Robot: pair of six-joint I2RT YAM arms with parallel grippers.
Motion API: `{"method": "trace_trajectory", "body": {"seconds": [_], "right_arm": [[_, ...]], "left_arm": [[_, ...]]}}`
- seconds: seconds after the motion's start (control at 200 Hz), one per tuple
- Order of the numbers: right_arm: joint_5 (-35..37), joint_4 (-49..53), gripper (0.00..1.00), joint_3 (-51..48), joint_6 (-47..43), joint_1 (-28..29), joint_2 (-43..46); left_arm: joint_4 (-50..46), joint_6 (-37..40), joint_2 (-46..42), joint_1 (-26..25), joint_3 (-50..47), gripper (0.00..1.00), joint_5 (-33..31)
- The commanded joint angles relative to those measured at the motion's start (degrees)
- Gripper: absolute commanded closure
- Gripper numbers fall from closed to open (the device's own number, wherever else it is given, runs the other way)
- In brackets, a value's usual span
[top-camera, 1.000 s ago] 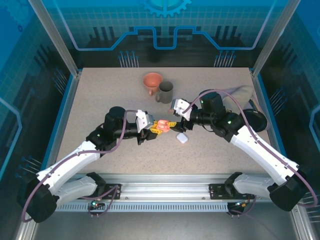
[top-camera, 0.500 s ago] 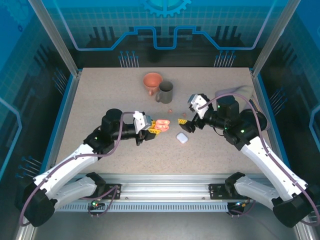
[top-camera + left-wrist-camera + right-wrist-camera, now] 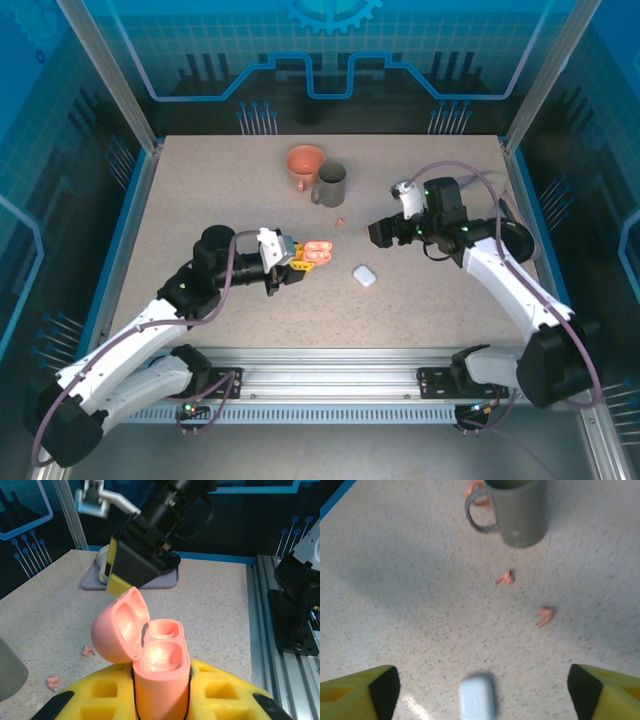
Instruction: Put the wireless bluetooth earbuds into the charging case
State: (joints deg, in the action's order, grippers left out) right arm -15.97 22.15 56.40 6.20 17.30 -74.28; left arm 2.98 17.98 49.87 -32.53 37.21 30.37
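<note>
The speckled surface [image 3: 200, 200] carried everything, with the left arm [image 3: 150, 320] reaching in from the near left and the right arm [image 3: 510, 285] bent in from the right. A grey tray [image 3: 170, 580] lay at the far right of the surface, behind the right arm. Toward the back stood a grey mug [image 3: 331, 184], upright, handle to the left, and just behind it to the left a salmon cup [image 3: 304, 163]. The left tool [image 3: 295, 262] was clamped on the pink case [image 3: 318, 254], which it held up off the surface near the middle; in the left wrist view the case stood upright between the yellow fingers [image 3: 220, 690], its lid hinged open to the left and both wells facing up. The right tool [image 3: 380, 232] hung above the surface right of centre, its fingers [image 3: 357, 690] spread wide with nothing between them. The white case [image 3: 364, 276] lay closed on the surface, near the pink case and to its right, below the right tool. Two pink earbuds [image 3: 505, 578] lay loose on the surface between the mug and the white case, apart from each other and from both cases, one close in front of the mug and the other [image 3: 544, 615] nearer the white case.
</note>
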Motion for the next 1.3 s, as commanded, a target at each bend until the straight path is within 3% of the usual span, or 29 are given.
{"method": "trace_trajectory", "body": {"seconds": [0.0, 0.355, 0.61, 0.925, 1.296], "right_arm": [[-3.6, 3.1, 0.19, 5.1, 3.5, 0.1, -5.9], [-2.0, 9.6, 0.41, 22.3, 8.4, 4.1, -29.8], [1.3, 14.1, 0.50, 34.7, 11.1, 5.4, -42.7], [1.6, 18.5, 0.54, 43.6, 11.5, 6.1, -52.2], [1.5, 19.1, 0.60, 48.4, 11.9, 6.7, -57.1]], "left_arm": [[-0.9, -0.4, -1.0, -0.4, -0.8, 1.00, -0.6], [-0.8, -0.7, -0.9, -0.5, -0.6, 1.00, -0.8], [-1.2, -0.7, -1.3, -0.5, -0.3, 1.00, -0.8], [-1.2, -0.8, -1.2, -0.5, -0.6, 1.00, -0.7], [-1.1, -1.2, -1.1, -0.5, -0.7, 1.00, -0.5]]}}
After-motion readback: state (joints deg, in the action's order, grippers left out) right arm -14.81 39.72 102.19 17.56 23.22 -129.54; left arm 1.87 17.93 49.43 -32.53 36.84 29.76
